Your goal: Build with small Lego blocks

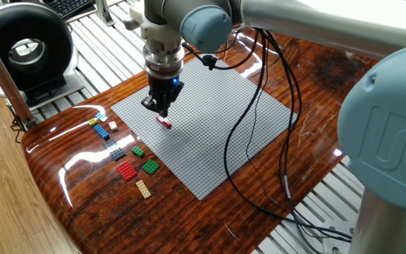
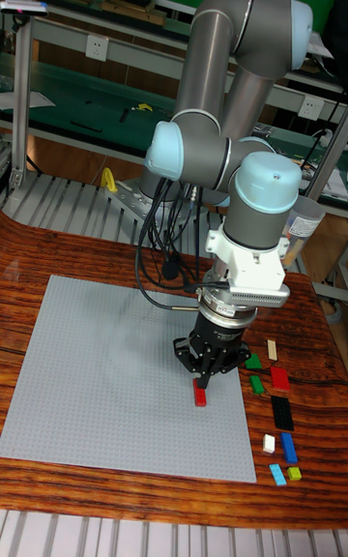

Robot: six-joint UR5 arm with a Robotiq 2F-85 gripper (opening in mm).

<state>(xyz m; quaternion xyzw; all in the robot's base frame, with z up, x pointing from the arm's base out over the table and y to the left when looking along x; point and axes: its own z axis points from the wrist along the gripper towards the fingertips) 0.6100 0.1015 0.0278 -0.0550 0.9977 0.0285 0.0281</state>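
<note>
A small red Lego block point(image 1: 163, 121) lies on the grey studded baseplate point(image 1: 220, 134), near its left corner. My gripper point(image 1: 162, 111) hangs just above and a little behind it, pointing straight down, its fingertips drawn together with nothing between them. The tall fixed view shows the same red block point(image 2: 200, 395) right under the gripper point(image 2: 205, 379), on the baseplate point(image 2: 97, 373). Other small Lego blocks lie loose on the wood beside the plate: blue point(image 1: 102, 131), green point(image 1: 150, 166), red point(image 1: 126, 171), tan point(image 1: 143, 188) and several more.
A black ring-shaped device point(image 1: 23, 49) stands at the back left. Black cables point(image 1: 259, 141) hang from the arm and trail across the baseplate's right side. The wooden tabletop point(image 1: 90, 197) ends in a curved edge at the front left.
</note>
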